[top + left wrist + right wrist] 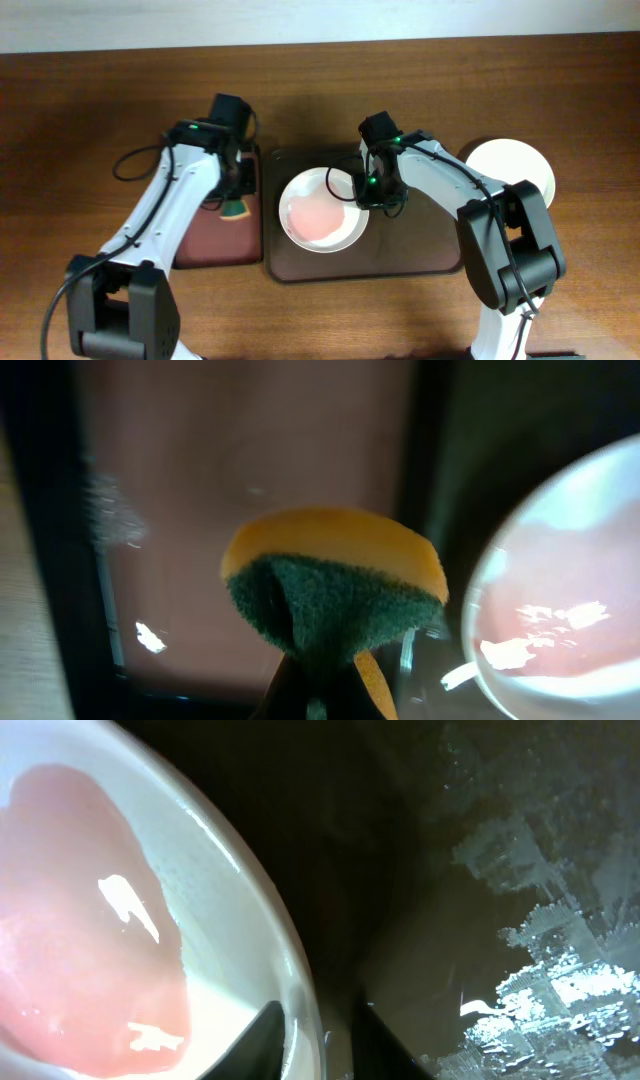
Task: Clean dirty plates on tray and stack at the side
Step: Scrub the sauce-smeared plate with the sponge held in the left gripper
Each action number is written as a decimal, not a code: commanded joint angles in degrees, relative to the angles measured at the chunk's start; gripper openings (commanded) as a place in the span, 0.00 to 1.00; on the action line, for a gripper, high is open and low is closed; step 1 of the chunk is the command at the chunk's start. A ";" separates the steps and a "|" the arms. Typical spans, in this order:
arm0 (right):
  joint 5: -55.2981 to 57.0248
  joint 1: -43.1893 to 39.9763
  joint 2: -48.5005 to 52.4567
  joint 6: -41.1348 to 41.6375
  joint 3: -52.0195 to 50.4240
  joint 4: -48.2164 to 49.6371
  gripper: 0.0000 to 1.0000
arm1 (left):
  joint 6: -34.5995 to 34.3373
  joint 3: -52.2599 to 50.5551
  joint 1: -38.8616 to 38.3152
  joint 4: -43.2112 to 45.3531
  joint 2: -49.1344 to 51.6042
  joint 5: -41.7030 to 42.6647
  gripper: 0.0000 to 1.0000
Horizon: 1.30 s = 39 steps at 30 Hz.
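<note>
Pink-smeared plate [322,210] on tray [420,258]

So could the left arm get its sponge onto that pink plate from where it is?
Probably yes. The left gripper holds the sponge over the small tray, right beside the plate. Nothing stands between them; the right gripper is at the plate's far rim, so the near side looks free.
</note>
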 commanded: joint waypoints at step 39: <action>72.37 5.62 -20.17 -2.14 5.60 -4.94 0.04 | 7.74 -25.49 3.82 43.23 4.39 4.04 0.54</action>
